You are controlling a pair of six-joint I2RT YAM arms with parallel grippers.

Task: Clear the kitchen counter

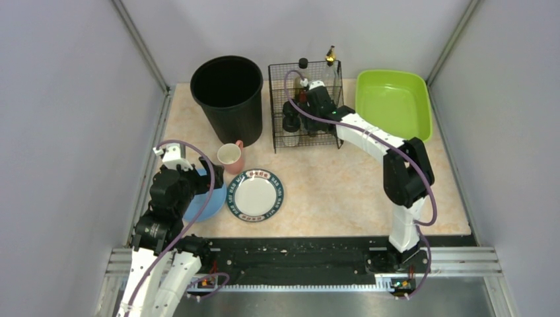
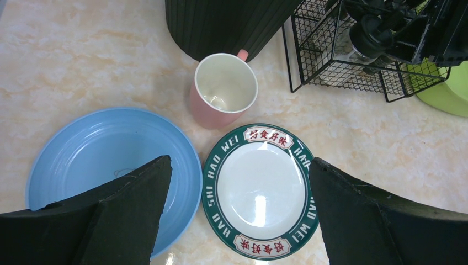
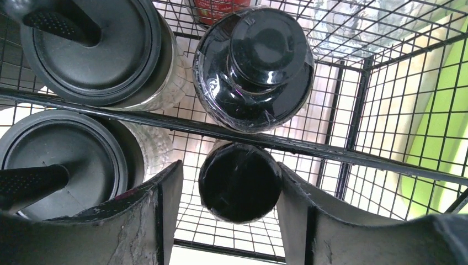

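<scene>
The beige counter (image 1: 330, 191) holds a blue plate (image 1: 206, 206), a white plate with a green lettered rim (image 1: 255, 195) and a pink cup (image 1: 231, 156). My left gripper (image 1: 201, 183) is open and empty above the gap between the two plates; in the left wrist view (image 2: 240, 165) the blue plate (image 2: 105, 154) is left, the green-rimmed plate (image 2: 259, 187) right, the cup (image 2: 223, 88) beyond. My right gripper (image 1: 310, 99) reaches into the wire basket (image 1: 305, 135). In the right wrist view (image 3: 226, 176) its jaws straddle a black bottle cap (image 3: 240, 182); the right finger touches it, the left stands apart.
A black bin (image 1: 228, 92) stands at the back left, just behind the cup. A lime-green tray (image 1: 394, 102) sits at the back right. The basket also holds a larger black-capped bottle (image 3: 254, 66) and two grey-lidded jars (image 3: 94, 49). Grey walls border the counter.
</scene>
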